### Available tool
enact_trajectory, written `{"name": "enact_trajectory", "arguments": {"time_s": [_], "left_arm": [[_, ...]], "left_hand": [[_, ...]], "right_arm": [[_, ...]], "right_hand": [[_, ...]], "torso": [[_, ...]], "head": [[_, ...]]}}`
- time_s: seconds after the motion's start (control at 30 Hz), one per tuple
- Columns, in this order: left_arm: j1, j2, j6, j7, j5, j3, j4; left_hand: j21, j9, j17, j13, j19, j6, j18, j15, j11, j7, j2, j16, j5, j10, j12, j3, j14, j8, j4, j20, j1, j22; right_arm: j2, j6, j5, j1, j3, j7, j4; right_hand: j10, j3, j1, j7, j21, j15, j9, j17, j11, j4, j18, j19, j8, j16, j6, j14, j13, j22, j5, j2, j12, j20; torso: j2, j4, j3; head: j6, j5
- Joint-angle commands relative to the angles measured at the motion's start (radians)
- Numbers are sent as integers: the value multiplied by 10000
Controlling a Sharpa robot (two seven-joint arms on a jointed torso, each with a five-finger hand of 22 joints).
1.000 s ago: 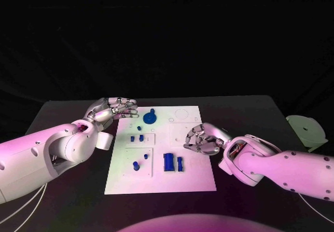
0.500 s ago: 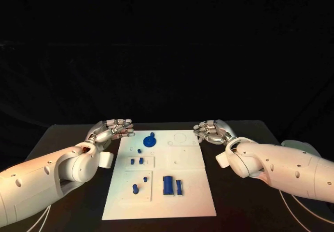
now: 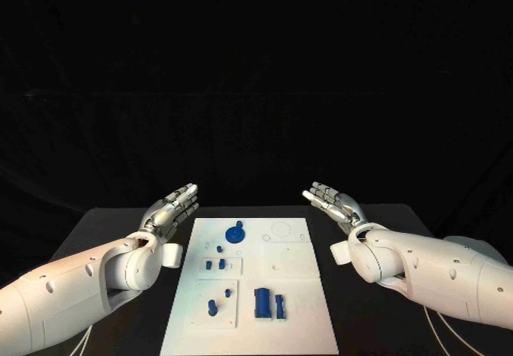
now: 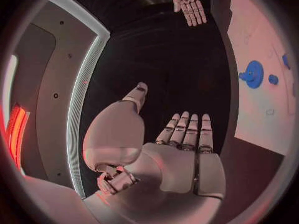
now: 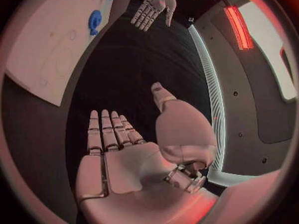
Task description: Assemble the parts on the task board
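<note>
Fingers straight — left hand (image 3: 172, 208), right hand (image 3: 331, 202) empty.

We see a black surface (image 3: 107, 237). The white board (image 3: 294, 297) lies flat on its middle. Blue parts (image 3: 262, 302) sit on the board.

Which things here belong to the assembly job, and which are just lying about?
Job things:
- white board
- blue round part at its far end
- small blue pegs mid-board
- blue blocks near end
- left hand and right hand, both flat and holding nothing

Lying about:
- pale round object at the table's right edge
</note>
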Motion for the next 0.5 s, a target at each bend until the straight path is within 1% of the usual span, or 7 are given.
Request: {"name": "enact_trajectory", "arguments": {"time_s": [0.03,0.17,0.2,0.23,0.27,0.37,0.5], "left_arm": [[64,47,-821,86,-106,-16,329],[134,90,-1776,156,-181,-80,834],[165,109,-2205,187,-215,-110,1061],[177,116,-2369,199,-228,-121,1148],[213,138,-2860,235,-266,-154,1407],[274,175,-3695,296,-332,-211,1849],[332,210,-4494,355,-394,-265,2271]], "left_hand": [[-345,-534,-621,-198,-2626,-2652,-587,-559,-645,-588,583,-762,-602,-3517,-217,-1628,-2580,-671,-186,-906,-9851,-201],[-345,-534,-621,-198,-2626,-2652,-587,-559,-645,-588,583,-762,-602,-3517,-217,-1628,-2580,-671,-186,-906,-9851,-201],[-345,-534,-621,-198,-2626,-2652,-587,-559,-645,-588,583,-762,-602,-3517,-217,-1628,-2580,-671,-186,-906,-9851,-201],[-345,-534,-621,-198,-2626,-2652,-587,-559,-645,-588,583,-762,-602,-3517,-217,-1628,-2580,-671,-186,-906,-9851,-201],[-345,-534,-621,-198,-2626,-2652,-587,-559,-645,-588,583,-762,-602,-3517,-217,-1628,-2580,-671,-186,-906,-9851,-201],[-345,-534,-621,-198,-2626,-2652,-587,-559,-645,-588,583,-762,-602,-3517,-217,-1628,-2580,-671,-186,-906,-9851,-201],[-345,-534,-621,-198,-2626,-2652,-587,-559,-645,-588,583,-762,-602,-3517,-217,-1628,-2580,-671,-186,-906,-9851,-201]], "right_arm": [[-80,-741,399,-44,153,194,579],[-273,-1604,941,-132,447,397,1531],[-348,-1936,1151,-166,560,476,1899],[-374,-2052,1223,-178,599,503,2026],[-440,-2346,1408,-208,700,572,2351],[-542,-2803,1696,-254,856,680,2855],[-617,-3139,1907,-288,970,759,3226]], "right_hand": [[-3010,-1822,-8570,-725,-210,-445,-1336,-1060,-570,-249,-554,-2651,-662,-982,-2457,-2892,-859,-2415,-341,450,-441,-762],[-3010,-1822,-8570,-725,-210,-445,-1336,-1060,-570,-249,-554,-2651,-662,-982,-2457,-2892,-859,-2415,-341,450,-441,-762],[-3010,-1822,-8570,-725,-210,-445,-1336,-1060,-570,-249,-554,-2651,-662,-982,-2457,-2892,-859,-2415,-341,450,-441,-762],[-3010,-1822,-8570,-725,-210,-445,-1336,-1060,-570,-249,-554,-2651,-662,-982,-2457,-2892,-859,-2415,-341,450,-441,-762],[-3010,-1822,-8570,-725,-210,-445,-1336,-1060,-570,-249,-554,-2651,-662,-982,-2457,-2892,-859,-2415,-341,450,-441,-762],[-3010,-1822,-8570,-725,-210,-445,-1336,-1060,-570,-249,-554,-2651,-662,-982,-2457,-2892,-859,-2415,-341,450,-441,-762],[-3010,-1822,-8570,-725,-210,-445,-1336,-1060,-570,-249,-554,-2651,-662,-982,-2457,-2892,-859,-2415,-341,450,-441,-762]], "torso": [[-178,141,114],[-200,158,128],[-200,158,128],[-200,158,128],[-200,158,128],[-200,158,128],[-200,158,128]], "head": [[188,215],[215,246],[215,246],[215,246],[215,246],[215,246],[215,246]]}}
